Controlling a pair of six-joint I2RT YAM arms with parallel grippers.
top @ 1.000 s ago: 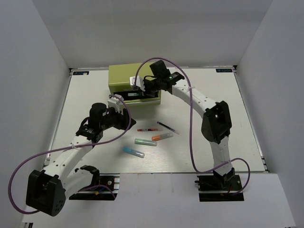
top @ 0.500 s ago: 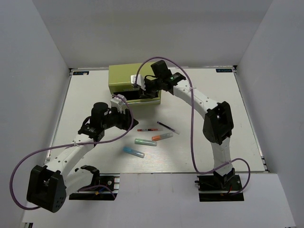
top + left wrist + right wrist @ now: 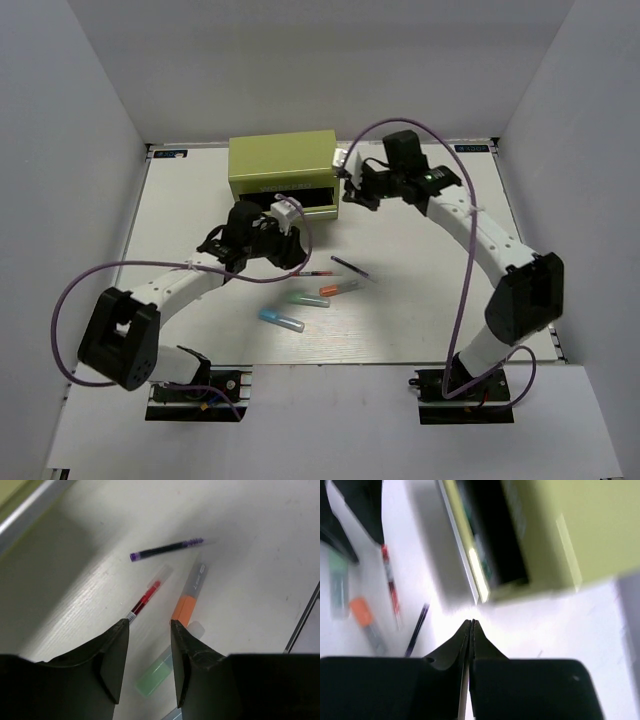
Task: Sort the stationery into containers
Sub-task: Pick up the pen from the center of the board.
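The olive-green chest (image 3: 283, 160) stands at the back with a front drawer (image 3: 300, 196) pulled out, dark inside. The red pen (image 3: 312, 273), dark pen (image 3: 352, 267), orange marker (image 3: 340, 288), green marker (image 3: 306, 298) and blue marker (image 3: 281, 320) lie on the table in front of it. My left gripper (image 3: 296, 262) is open and empty, just above the red pen's (image 3: 145, 600) end and the green marker (image 3: 162, 672). My right gripper (image 3: 350, 193) is shut and empty, right of the drawer (image 3: 492, 535).
The white table (image 3: 450, 250) is walled in grey on three sides. The dark pen (image 3: 166, 549) and orange marker (image 3: 190, 597) lie just beyond my left fingertips. My left arm (image 3: 180, 285) crosses the table's left half.
My right gripper has pulled away from the drawer front to the right of the chest. My left gripper has swung right and forward, over the pens.
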